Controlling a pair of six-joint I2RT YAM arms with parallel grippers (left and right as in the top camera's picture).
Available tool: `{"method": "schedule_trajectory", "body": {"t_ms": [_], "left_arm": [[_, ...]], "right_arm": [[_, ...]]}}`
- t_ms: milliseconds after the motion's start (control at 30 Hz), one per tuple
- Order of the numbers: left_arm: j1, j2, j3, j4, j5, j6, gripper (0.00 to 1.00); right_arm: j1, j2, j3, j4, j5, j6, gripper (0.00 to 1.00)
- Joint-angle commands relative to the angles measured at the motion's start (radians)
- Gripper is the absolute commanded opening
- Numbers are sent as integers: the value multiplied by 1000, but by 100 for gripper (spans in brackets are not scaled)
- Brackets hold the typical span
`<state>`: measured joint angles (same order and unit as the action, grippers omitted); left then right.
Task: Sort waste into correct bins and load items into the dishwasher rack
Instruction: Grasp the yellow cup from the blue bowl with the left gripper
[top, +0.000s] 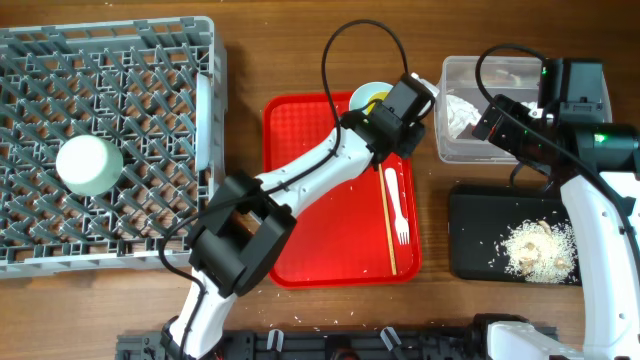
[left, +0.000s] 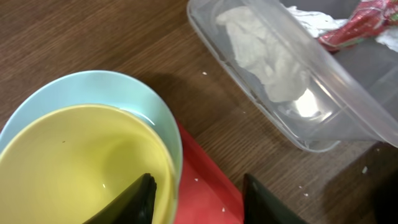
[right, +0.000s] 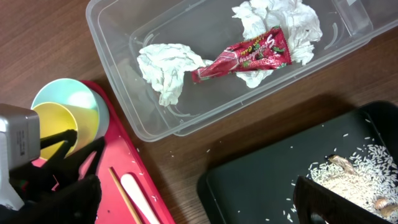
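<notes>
A small yellow cup (left: 74, 162) sits nested in a pale blue-green bowl (left: 124, 87) at the red tray's far corner. My left gripper (left: 199, 186) is open and straddles their rims, one finger inside the cup and the other over the tray, apart from the bowl. From above, the left gripper (top: 385, 108) covers most of the cup (top: 370, 98). My right gripper (right: 199, 208) hangs wide open and empty over the wood between the clear tub (right: 118, 25) and the black tray (right: 249, 186). The tub holds a red wrapper (right: 242, 56) and tissues (right: 165, 62).
The grey dishwasher rack (top: 150, 60) at the left holds an upturned pale bowl (top: 88, 163). A white fork (top: 397, 205) and a chopstick (top: 389, 225) lie on the red tray (top: 320, 200). Rice scraps (top: 538, 250) sit in the black tray (top: 480, 240).
</notes>
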<state>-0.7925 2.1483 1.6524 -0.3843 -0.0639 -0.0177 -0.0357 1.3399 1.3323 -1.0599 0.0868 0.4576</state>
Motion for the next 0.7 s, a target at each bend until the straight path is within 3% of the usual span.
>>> {"method": "schedule_trajectory", "body": {"t_ms": [0, 133, 367, 433, 500, 667], "left_arm": [[24, 8, 1, -4, -17, 14, 30], [32, 8, 1, -4, -17, 14, 15], [32, 8, 1, -4, -16, 14, 5], [32, 8, 1, -4, -16, 14, 5], [32, 8, 1, -10, -16, 14, 13], [33, 10, 1, -71, -16, 14, 15]], "right_arm": [[-4, -10, 12, 2, 2, -13, 100], [-4, -10, 12, 2, 2, -13, 100], [-4, -10, 12, 2, 2, -13, 100], [-4, -10, 12, 2, 2, -13, 100], [-4, -10, 12, 2, 2, -13, 100], [-4, -10, 12, 2, 2, -13, 100]]}}
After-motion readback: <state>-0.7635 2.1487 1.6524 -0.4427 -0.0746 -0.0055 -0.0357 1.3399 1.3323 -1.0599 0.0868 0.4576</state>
